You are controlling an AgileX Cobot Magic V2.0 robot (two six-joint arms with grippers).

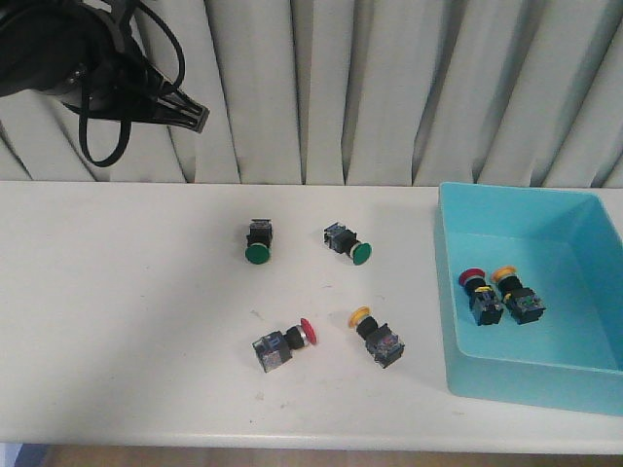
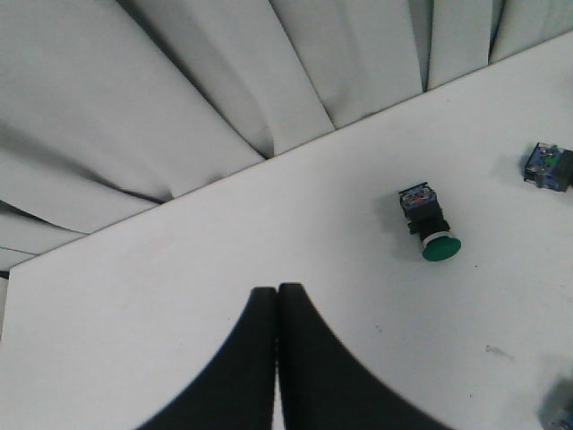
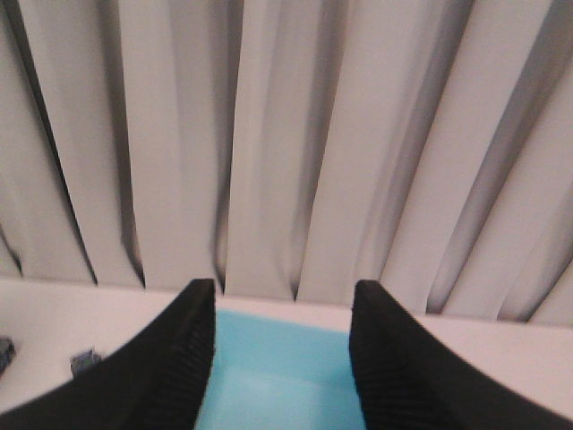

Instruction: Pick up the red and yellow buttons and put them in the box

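Two buttons, one red-capped point(image 1: 471, 279) and one yellow-capped point(image 1: 505, 276), already lie in the blue box point(image 1: 582, 210). A red button point(image 1: 285, 342) and a yellow button point(image 1: 378, 334) remain on the white surface point(image 1: 117, 292) (green ones stay). The right pincer point(image 3: 282, 358), half open above the box, probably must reach for these next; the left pincer point(image 2: 277, 309) is closed, empty.

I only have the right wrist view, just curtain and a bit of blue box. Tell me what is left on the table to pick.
Observer: One red button and one yellow button lie on the table, left of the box.
Operator: Report what is already in the box.
Observer: Another red and another yellow one lie inside, side by side.
Operator: Give me the left gripper's state.
Observer: The left gripper is shut, holding nothing, raised above the table.
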